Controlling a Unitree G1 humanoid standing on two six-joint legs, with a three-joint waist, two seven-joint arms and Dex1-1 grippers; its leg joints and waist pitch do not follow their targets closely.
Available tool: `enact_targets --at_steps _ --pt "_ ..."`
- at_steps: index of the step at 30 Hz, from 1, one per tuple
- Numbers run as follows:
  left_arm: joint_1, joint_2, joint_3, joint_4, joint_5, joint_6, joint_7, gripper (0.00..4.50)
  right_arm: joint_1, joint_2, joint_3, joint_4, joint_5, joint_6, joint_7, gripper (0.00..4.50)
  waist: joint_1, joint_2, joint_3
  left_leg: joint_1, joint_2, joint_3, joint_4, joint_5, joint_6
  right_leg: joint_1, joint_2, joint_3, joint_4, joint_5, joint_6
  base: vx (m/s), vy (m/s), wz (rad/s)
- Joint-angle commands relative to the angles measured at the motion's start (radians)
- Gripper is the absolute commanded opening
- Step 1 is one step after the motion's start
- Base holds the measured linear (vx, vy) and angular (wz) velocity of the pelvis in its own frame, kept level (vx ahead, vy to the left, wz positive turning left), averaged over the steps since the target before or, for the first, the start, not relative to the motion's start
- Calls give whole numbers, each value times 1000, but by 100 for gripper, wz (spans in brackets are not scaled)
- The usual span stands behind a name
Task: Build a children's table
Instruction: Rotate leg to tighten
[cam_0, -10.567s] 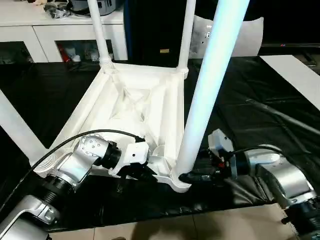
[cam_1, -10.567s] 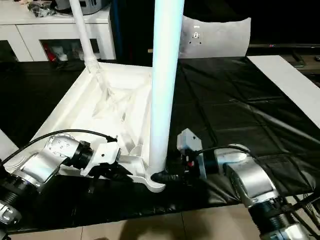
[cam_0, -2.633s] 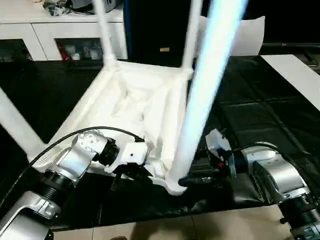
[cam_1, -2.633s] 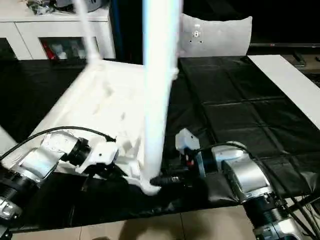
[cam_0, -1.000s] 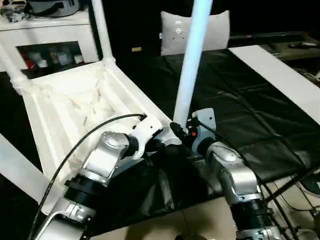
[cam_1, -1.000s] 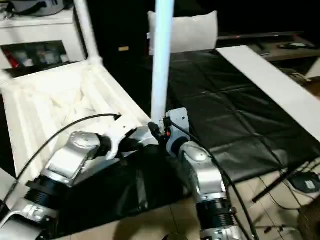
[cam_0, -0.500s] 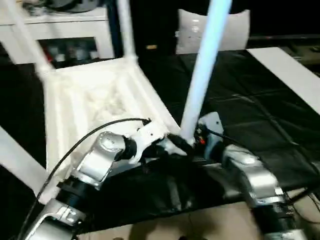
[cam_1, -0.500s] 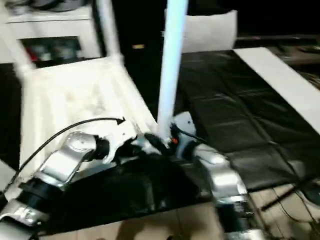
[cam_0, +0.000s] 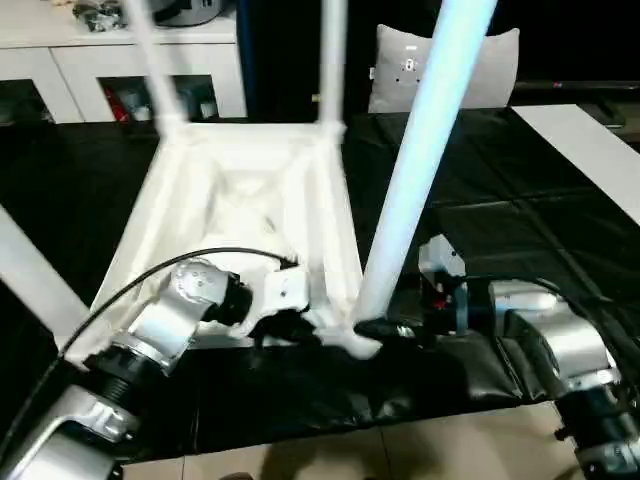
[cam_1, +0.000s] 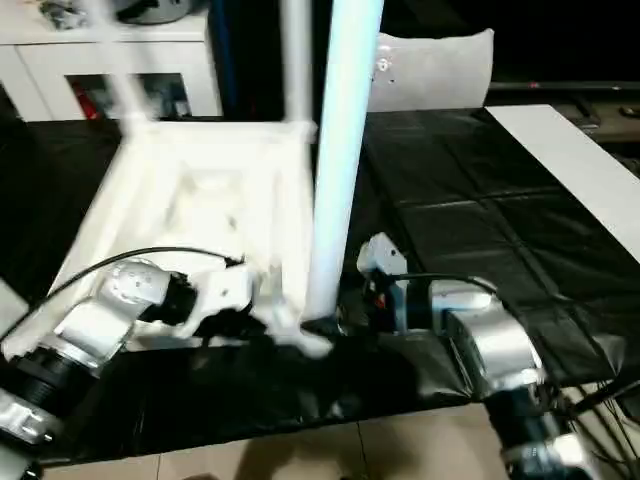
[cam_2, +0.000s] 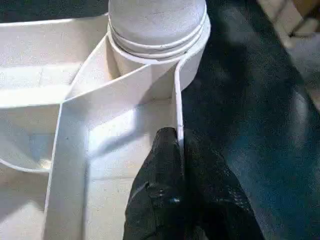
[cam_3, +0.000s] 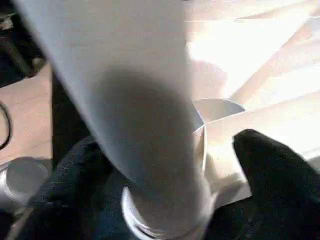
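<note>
Four white legs (cam_0: 420, 150) standing up from the corner sockets of the tabletop (cam_0: 240, 200), underside up on the black sheet (cam_0: 500, 200), nearer its left edge, with one corner close to the sheet's near edge. Left gripper (cam_2: 177, 137) closed tightly on the raised rim (cam_2: 177, 100), just beside the socket (cam_2: 160, 45) at that near corner; one finger inside the rim, one outside. Right gripper (cam_0: 375, 328) spread wide around the foot of the leg in the same socket; one of its fingers (cam_3: 270, 160) apart from the leg, contact of the other one impossible to tell.
</note>
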Motion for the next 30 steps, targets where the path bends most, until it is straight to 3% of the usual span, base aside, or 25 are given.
enact_targets --at_steps 1,2,6,8,16,18,21,26,29,30 --pt "-33 -4 -57 2 15 -55 -69 0 -18 -17 25 11 8 -12 50 391 -7 -5 -66 9 43 -4 -70 -143 61 54 -65 49 -61 -215 -230 0 0 0" --pt "-37 -4 -58 4 15 -57 -75 0 -18 -20 31 12 4 -15 58 362 -5 -5 -67 8 43 -4 -70 -137 62 55 -65 48 -59 -208 -232 0 0 0" --pt "-59 0 -62 32 12 -88 -98 0 -29 -24 44 21 13 -6 91 345 -3 -3 -70 7 42 -3 -68 -123 65 57 -65 48 -56 -179 -240 0 0 0" --pt "-67 0 -63 45 11 -104 -110 0 -34 -27 49 25 17 -1 111 310 -2 -4 -70 6 43 -3 -67 -124 65 58 -66 47 -56 -185 -240 0 0 0" --pt "-84 4 -66 77 11 -139 -130 0 -32 -31 59 28 26 12 145 263 2 -4 -69 7 44 -3 -68 -130 59 55 -66 47 -56 -199 -240 0 0 0" --pt "-83 4 -65 78 10 -139 -130 0 -31 -31 62 28 28 15 149 229 3 -5 -69 7 44 -3 -68 -131 57 56 -66 48 -57 -203 -238 0 0 0" --pt "-81 5 -60 76 6 -132 -131 0 -29 -29 66 22 30 25 154 219 3 -10 -70 6 43 -2 -67 -127 57 57 -66 47 -57 -206 -236 0 0 0" --pt "-70 1 -49 62 -5 -101 -126 0 -16 -14 61 1 51 58 142 204 4 -9 -69 7 43 -2 -67 -127 55 56 -66 48 -58 -225 -228 0 0 0" --pt "-56 -16 -26 21 -20 28 -70 0 14 35 31 -57 93 134 49 204 4 -7 -66 8 46 -3 -71 -135 44 55 -67 50 -59 -240 -224 0 0 0" --pt "-50 -34 -10 2 -27 96 -27 0 28 68 29 -74 73 145 -27 204 2 -8 -66 6 43 -4 -71 -140 42 56 -67 48 -60 -256 -220 0 0 0"
